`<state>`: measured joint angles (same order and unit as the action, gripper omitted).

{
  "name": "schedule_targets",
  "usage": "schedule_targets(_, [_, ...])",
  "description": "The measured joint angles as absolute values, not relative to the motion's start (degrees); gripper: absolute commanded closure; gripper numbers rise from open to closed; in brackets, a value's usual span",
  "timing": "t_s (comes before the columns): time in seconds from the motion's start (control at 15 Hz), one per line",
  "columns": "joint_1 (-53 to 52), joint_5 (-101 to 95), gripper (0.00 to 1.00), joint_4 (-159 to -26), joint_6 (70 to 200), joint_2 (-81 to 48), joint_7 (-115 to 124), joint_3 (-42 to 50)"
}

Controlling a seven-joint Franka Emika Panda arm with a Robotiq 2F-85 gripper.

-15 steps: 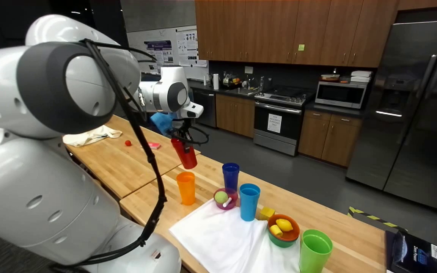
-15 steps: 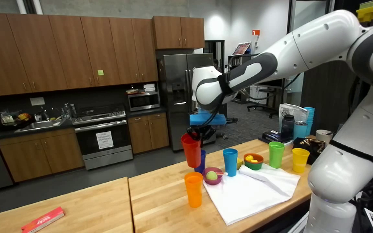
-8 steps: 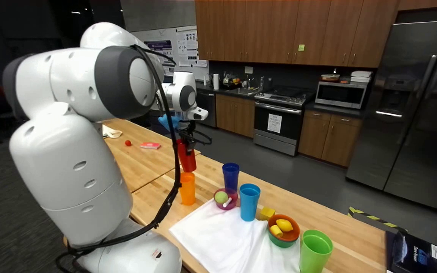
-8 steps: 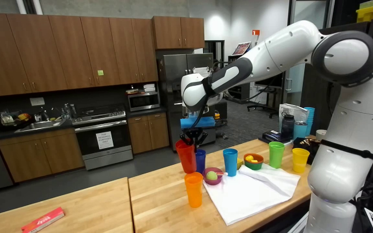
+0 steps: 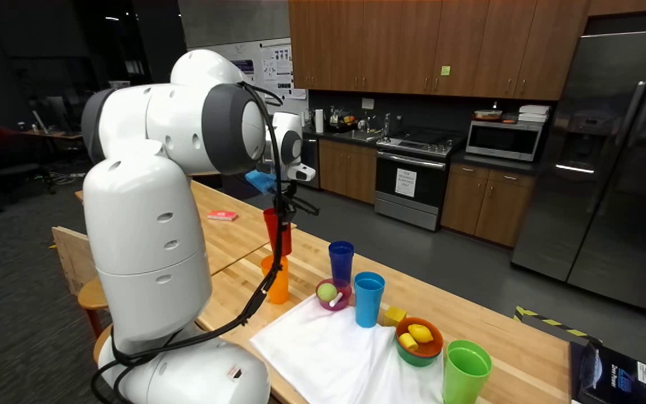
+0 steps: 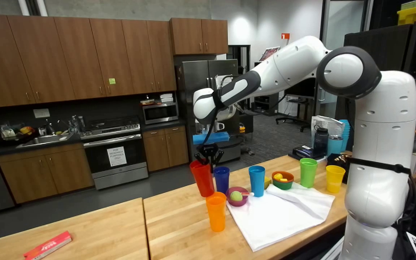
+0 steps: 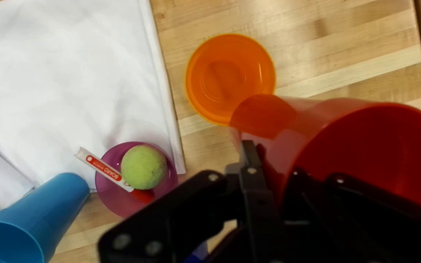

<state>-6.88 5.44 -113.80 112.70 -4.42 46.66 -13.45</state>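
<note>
Wooden table (image 6: 179, 234) — bearing a white cloth (image 6: 273, 220) (creased), an orange cup (image 6: 216, 213).

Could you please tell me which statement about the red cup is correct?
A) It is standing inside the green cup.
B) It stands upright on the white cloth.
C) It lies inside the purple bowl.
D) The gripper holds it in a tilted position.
D, because the red cup leans at a slant in both exterior views, and the wrist view shows the gripper clamped on its wall.
</note>
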Motion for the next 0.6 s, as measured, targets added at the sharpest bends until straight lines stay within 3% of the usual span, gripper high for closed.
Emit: schedule_targets(0.6, [-8.4, 5.6, 0.98, -113.5, 111.7, -4.2, 46.5, -11.4])
